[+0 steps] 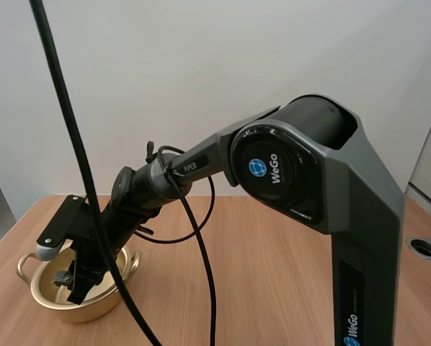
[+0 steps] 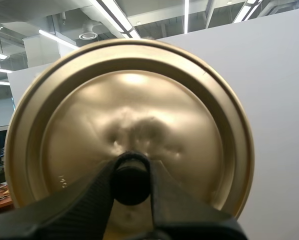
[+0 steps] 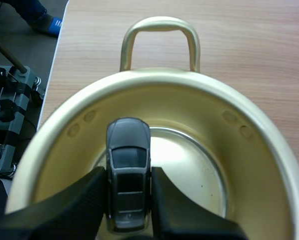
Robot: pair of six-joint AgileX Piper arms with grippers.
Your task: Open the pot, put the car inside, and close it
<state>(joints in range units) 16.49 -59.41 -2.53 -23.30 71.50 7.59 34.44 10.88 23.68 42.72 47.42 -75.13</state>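
wooden table (image 1: 273,274) underneath, pale wall (image 1: 201,65) behind, and you've got the gold pot (image 1: 46,295) sitting at the near left of the table with its mouth open. your right arm (image 1: 287,173) reaches across from the right and slants down to it, and your right gripper (image 1: 75,277) hangs right at the pot's mouth. from the right wrist it's clear: your right gripper (image 3: 129,175) has the car (image 3: 128,150) pinched by its sides between the two black fingers, a small dark grey car, level, its far end pointing toward the pot's loop handle (image 3: 159,22). the car sits over the pot's shiny bottom, inside the ring of the rim (image 3: 199,85); whether it touches the bottom you can't tell from here. bare table (image 3: 249,45) shows beyond the handle. over on the left wrist, your left gripper (image 2: 131,172) is clamped on the black knob (image 2: 131,185) of the lid (image 2: 129,100), one finger on each side of it. the lid is gold like the pot, lifted clear and turned so its domed top faces the camera, with a white wall (image 2: 274,100) behind it. so: lid off and held by its knob, car gripped at the open pot.
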